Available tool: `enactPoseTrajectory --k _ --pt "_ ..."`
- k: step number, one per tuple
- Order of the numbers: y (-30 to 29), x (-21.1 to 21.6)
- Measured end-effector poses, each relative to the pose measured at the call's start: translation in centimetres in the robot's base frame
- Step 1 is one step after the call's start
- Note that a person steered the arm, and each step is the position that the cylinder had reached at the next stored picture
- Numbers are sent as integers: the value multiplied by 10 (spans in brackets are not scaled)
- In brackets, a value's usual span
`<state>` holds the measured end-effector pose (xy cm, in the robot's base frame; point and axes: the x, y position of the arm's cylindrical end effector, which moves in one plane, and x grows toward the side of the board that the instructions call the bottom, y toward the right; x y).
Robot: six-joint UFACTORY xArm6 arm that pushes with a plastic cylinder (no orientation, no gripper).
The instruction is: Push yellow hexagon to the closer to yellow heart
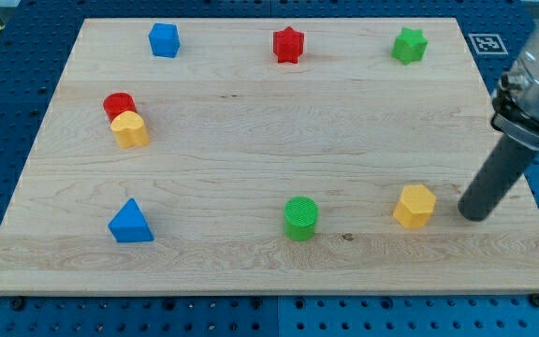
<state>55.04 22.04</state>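
Your yellow hexagon (pixel 415 206) sits near the worktop's (pixel 251 140) lower right, with my tip (pixel 473 215) just beside it on the view's right, not touching. The yellow heart (pixel 130 129) lies well apart at the view's left, touching a red cylinder (pixel 118 104). You see no pincer, only the rod.

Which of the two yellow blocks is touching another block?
The yellow heart at the view's left; it sits against the red cylinder. The yellow hexagon stands alone, near my tip.

Straight dark rod (pixel 476 214) under grey, black-collared housing
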Motion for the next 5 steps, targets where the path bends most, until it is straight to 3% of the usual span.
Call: enactPoseTrajectory --k 1,2,3,4,5 --pt "-23 14" --pt "-91 -8" --pt "-160 -65" --pt "-196 -94" --pt "-163 -78"
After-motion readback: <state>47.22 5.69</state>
